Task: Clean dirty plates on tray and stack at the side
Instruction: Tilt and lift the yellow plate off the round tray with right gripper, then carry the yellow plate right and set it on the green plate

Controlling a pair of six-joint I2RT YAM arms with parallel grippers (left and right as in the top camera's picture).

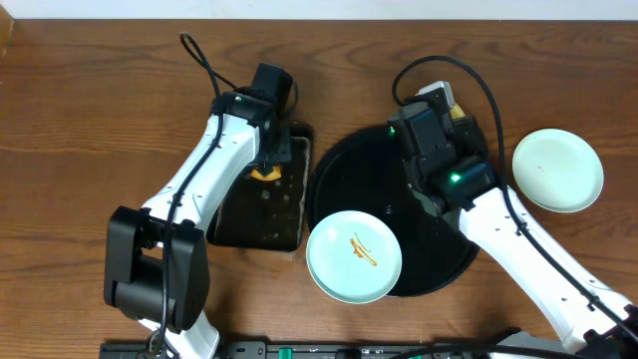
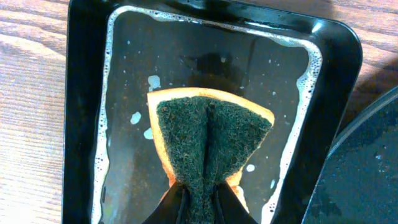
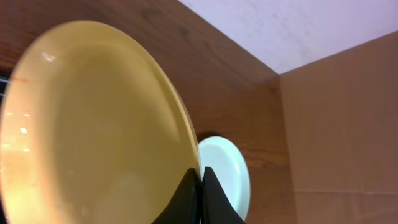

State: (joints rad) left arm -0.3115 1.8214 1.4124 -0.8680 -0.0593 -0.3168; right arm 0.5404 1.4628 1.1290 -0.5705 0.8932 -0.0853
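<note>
The left arm (image 1: pixel 204 179) slants away from its base with the wrist bent downward. The left claw (image 2: pixel 200 205) points down, jaws nearly together, pinching a folded sponge (image 2: pixel 211 137) that fans out ahead of its fingertips. The right arm (image 1: pixel 528 249) stretches in from the near right. The right claw (image 3: pixel 201 186) is clamped tight on the rim of the pale yellow plate (image 3: pixel 93 124), which stands on edge.

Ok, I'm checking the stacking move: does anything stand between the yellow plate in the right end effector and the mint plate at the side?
Nothing visible does. The right end effector pinches the yellow plate by its rim; the mint plate at the side lies on the table just beyond, top bare.
</note>
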